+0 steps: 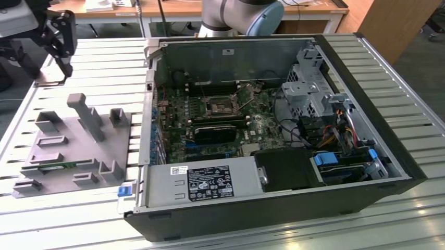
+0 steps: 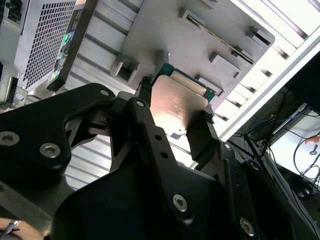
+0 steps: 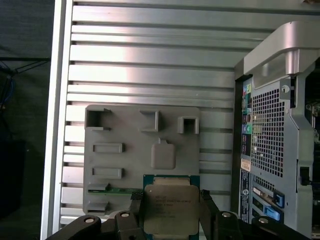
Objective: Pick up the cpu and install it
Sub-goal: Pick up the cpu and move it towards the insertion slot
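Note:
The cpu (image 3: 170,210), a flat square chip with a shiny metal top and a green rim, sits between the two black fingers of my gripper (image 3: 170,202). In the second wrist view the cpu (image 2: 177,107) is clamped on two opposite edges, so the gripper (image 2: 172,122) is shut on it. In the exterior view my gripper (image 1: 59,75) hangs above the table at the far left, behind the grey holder plate (image 1: 70,151) and apart from it. The open computer case (image 1: 278,130) lies to the exterior view's right, with the motherboard's socket (image 1: 221,105) near the board's middle.
The grey holder plate (image 3: 130,165) has raised blocks and posts, and a green memory stick (image 3: 112,190) lies in one slot. The case's rear panel (image 3: 270,145) stands beside the plate. The table is ribbed metal (image 1: 389,73). A black heatsink block (image 1: 219,131) sits on the board.

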You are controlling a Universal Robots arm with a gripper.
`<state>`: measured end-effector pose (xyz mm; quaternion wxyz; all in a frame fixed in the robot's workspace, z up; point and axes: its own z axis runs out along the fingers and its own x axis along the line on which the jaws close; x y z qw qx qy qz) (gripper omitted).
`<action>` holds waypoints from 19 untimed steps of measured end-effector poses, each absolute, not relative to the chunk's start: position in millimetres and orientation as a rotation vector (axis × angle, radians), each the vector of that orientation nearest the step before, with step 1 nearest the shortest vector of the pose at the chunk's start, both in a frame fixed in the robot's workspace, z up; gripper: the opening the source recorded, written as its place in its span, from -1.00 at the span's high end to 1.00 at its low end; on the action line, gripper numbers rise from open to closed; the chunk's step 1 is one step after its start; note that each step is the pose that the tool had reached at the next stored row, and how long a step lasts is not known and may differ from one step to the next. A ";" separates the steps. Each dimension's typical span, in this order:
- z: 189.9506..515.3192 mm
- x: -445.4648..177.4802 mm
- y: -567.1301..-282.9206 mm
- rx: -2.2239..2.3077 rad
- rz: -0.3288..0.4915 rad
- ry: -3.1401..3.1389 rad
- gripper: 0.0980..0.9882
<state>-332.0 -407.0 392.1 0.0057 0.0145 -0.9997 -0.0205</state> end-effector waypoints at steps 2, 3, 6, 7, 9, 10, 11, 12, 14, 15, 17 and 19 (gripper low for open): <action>392.0 -330.9 -407.0 0.045 -0.064 -3.129 0.02; 392.1 -330.3 -407.0 0.045 -0.064 -3.129 0.02; 392.1 -328.9 -407.0 0.045 -0.064 -3.129 0.02; 392.1 -328.4 -407.0 0.045 -0.064 -3.129 0.02; 392.0 -327.5 -407.0 0.045 -0.064 -3.129 0.02; 392.0 -327.2 -407.0 0.045 -0.064 -3.129 0.02; 392.1 -326.7 -407.0 0.045 -0.064 -3.129 0.02; 392.1 -326.4 -407.0 0.045 -0.064 -3.129 0.02; 392.1 -325.4 -407.0 0.045 -0.064 -3.129 0.02; 392.1 -324.8 -407.0 0.045 -0.064 -3.129 0.02; 392.1 -323.2 -407.0 0.045 -0.064 -3.129 0.02; 392.1 -321.5 -407.0 0.045 -0.064 -3.129 0.02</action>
